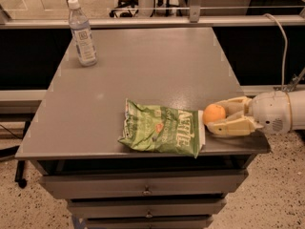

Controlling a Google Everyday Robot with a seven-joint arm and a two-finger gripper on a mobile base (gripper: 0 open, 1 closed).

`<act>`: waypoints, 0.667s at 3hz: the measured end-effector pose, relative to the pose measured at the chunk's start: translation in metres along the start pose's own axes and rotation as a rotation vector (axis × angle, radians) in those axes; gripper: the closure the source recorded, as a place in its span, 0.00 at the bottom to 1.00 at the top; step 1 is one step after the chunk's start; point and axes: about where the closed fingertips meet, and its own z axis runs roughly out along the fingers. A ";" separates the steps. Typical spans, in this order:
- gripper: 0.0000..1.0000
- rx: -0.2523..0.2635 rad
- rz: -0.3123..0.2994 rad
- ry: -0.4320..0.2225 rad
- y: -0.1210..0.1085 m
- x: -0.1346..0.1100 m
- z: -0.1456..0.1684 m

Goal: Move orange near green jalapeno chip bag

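Note:
The orange (214, 113) sits between the two cream fingers of my gripper (220, 116), which comes in from the right at the table's front right corner. The fingers (230, 127) are opening around the fruit, which rests at table level. The green jalapeno chip bag (160, 128) lies flat near the front edge of the grey table (143, 70). Its white end strip faces the orange, and the orange is right next to that end, touching or nearly touching it.
A clear water bottle (82, 33) stands upright at the table's back left. Drawers (143, 190) sit under the tabletop. A cable (281, 46) hangs at the right behind my arm. A rail runs along the back.

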 end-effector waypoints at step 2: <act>0.00 -0.019 -0.018 -0.001 0.001 -0.002 -0.002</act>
